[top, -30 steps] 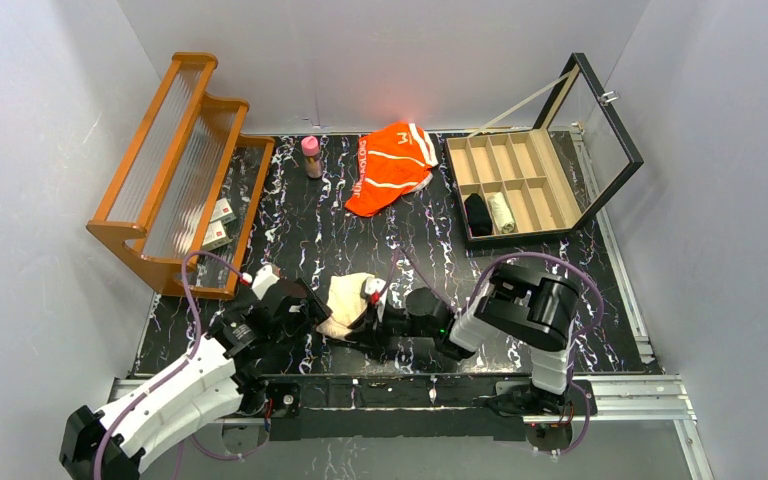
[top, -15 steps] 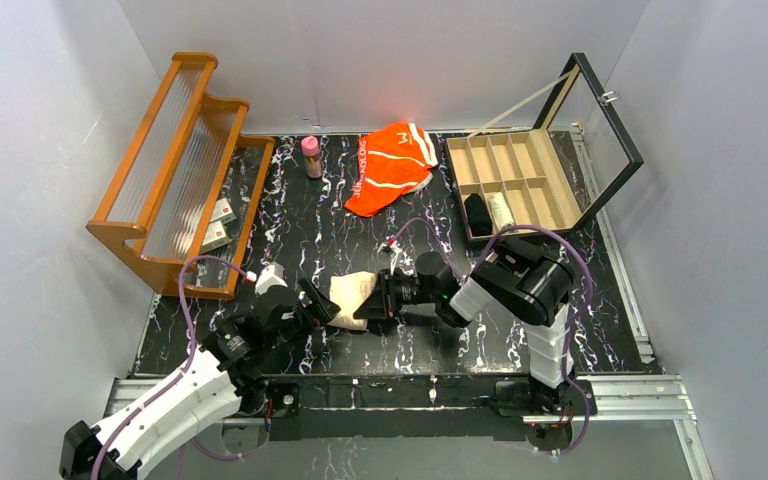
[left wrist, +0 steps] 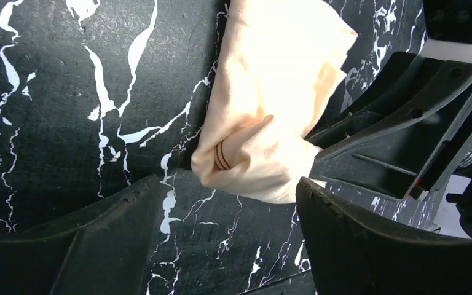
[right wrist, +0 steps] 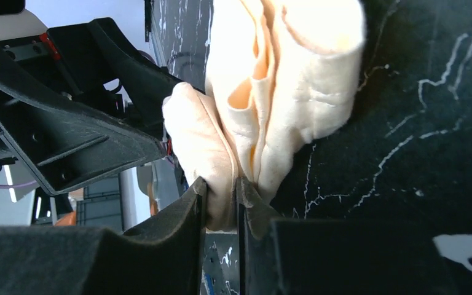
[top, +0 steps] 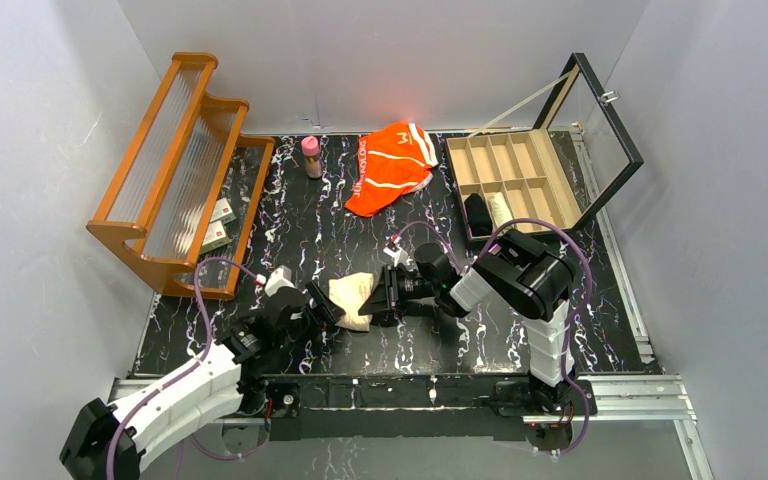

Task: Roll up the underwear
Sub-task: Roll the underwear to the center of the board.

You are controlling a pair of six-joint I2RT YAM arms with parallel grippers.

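The beige underwear (top: 351, 299) lies bunched on the black marbled table near the front middle; it also shows in the left wrist view (left wrist: 270, 117) and the right wrist view (right wrist: 283, 92). My right gripper (right wrist: 221, 196) is shut on a fold of its near-right edge. My left gripper (left wrist: 227, 239) is open just left of the cloth and holds nothing. The two grippers face each other across the cloth. The orange underwear with white stripes (top: 392, 165) lies spread at the back middle, untouched.
A wooden rack (top: 175, 170) stands at the left with small boxes under it. A pink-capped bottle (top: 311, 156) stands at the back. An open wooden divider box (top: 520, 185) with a glass lid sits at the back right, holding two rolled items.
The right gripper moved toward the back and kept hold of the beige cloth's edge. The left gripper moved slightly toward the cloth and stands open. The cloth is more bunched.
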